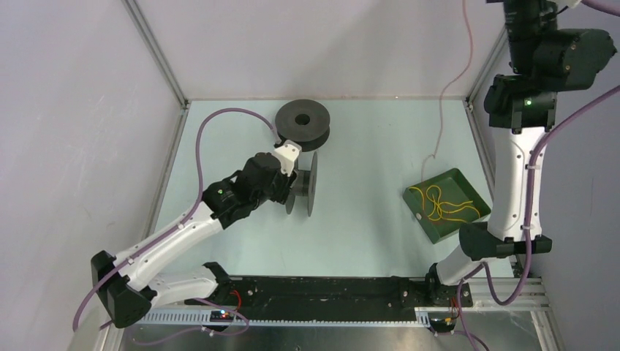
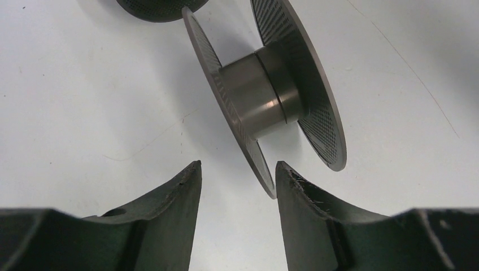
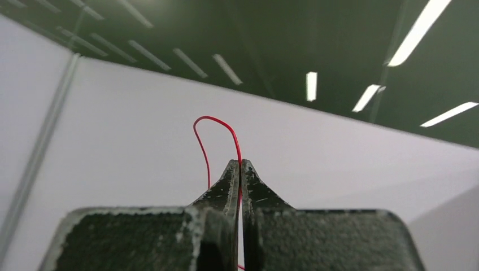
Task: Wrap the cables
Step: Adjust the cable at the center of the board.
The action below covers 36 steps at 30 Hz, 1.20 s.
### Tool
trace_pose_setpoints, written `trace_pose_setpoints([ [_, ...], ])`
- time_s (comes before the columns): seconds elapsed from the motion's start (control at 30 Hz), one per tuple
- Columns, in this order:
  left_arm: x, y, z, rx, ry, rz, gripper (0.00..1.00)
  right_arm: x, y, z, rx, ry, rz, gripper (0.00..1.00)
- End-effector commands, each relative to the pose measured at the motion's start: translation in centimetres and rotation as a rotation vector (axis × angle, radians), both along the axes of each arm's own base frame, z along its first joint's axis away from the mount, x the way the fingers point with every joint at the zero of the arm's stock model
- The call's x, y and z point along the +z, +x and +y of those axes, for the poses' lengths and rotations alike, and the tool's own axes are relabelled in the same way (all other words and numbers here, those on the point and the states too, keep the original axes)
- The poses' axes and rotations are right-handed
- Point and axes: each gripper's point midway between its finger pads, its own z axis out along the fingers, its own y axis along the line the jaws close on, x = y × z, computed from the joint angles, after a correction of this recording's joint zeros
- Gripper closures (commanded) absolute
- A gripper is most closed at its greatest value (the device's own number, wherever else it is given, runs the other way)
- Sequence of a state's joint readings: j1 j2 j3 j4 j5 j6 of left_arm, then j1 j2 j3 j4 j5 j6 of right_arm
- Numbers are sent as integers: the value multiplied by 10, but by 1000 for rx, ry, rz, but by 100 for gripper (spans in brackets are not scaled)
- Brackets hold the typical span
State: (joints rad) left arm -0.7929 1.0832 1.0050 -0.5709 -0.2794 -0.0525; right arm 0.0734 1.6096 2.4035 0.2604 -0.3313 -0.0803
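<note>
On my feed I am seeing the red cable showing bright scarlet against a pale grey-white wall, and the yellow cable is standing out vivid lemon on the dark green tray. The upright spool is showing dark grey flanges with a fine dotted mesh pattern around a smooth, paler grey hub, while the flat spool is reading near black. The table is looking pale mint, the hoses are showing dull purple, and the left arm is wearing white links with black joints.
</note>
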Motion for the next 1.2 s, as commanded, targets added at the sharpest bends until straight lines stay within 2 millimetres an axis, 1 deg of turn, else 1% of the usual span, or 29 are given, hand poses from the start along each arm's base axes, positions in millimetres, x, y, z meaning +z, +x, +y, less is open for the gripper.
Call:
trace_pose_setpoints([
  [0.0, 39, 8, 5, 62, -85, -98, 45, -46, 8, 44, 183, -110, 153, 100],
  [0.03, 40, 8, 6, 69, -90, -105, 45, -56, 4, 56, 223, -131, 162, 100],
  [0.07, 44, 9, 8, 83, -99, -118, 45, -85, 8, 68, 260, -142, 231, 100],
  [0.1, 45, 10, 10, 94, -99, -127, 45, -96, 6, 72, 272, -142, 239, 100],
  [0.13, 49, 10, 12, 102, -107, -141, 45, -128, 6, 84, 303, -147, 305, 100],
  [0.17, 52, 12, 16, 119, -105, -155, 45, -141, 7, 86, 306, -130, 328, 100],
  [0.2, 56, 11, 18, 126, -115, -170, 45, -168, 3, 96, 335, -123, 379, 100],
  [0.23, 60, 12, 21, 135, -118, -186, 45, -175, -5, 95, 339, -97, 403, 100],
  [0.27, 69, 10, 23, 137, -141, -211, 45, -210, 3, 107, 368, -99, 508, 100],
  [0.3, 73, 9, 24, 130, -147, -224, 45, -227, 3, 109, 382, -67, 577, 100],
  [0.33, 85, 5, 26, 122, -176, -253, 45, -247, 2, 120, 410, -66, 661, 100],
  [0.37, 93, 3, 25, 98, -192, -273, 44, -263, 2, 124, 428, -38, 730, 100],
  [0.4, 105, -2, 27, 81, -221, -304, 44, -281, -2, 135, 460, -51, 807, 100],
  [0.43, 115, -5, 23, 38, -246, -330, 42, -295, -6, 141, 491, -46, 864, 100],
  [0.5, 140, -17, 23, -42, -281, -411, 40, -328, -20, 159, 561, -85, 1009, 100],
  [0.53, 147, -21, 20, -90, -279, -436, 38, -336, -26, 165, 593, -93, 1048, 100],
  [0.57, 156, -25, 20, -117, -292, -464, 37, -348, -33, 170, 614, -110, 1100, 100],
  [0.67, 165, -40, 3, -288, -283, -505, 35, -367, -48, 182, 691, -115, 1192, 100],
  [0.7, 167, -42, -1, -315, -281, -508, 34, -368, -52, 185, 715, -124, 1202, 100],
  [0.87, 167, -43, -18, -417, -259, -504, 32, -373, -70, 199, 804, -164, 1235, 100],
  [0.97, 167, -47, -34, -487, -277, -476, 32, -378, -80, 206, 845, -191, 1250, 100],
  [1.07, 158, -47, -47, -537, -281, -433, 32, -385, -88, 213, 889, -219, 1270, 100],
  [1.17, 152, -45, -53, -557, -273, -415, 34, -388, -96, 219, 938, -247, 1281, 100],
])
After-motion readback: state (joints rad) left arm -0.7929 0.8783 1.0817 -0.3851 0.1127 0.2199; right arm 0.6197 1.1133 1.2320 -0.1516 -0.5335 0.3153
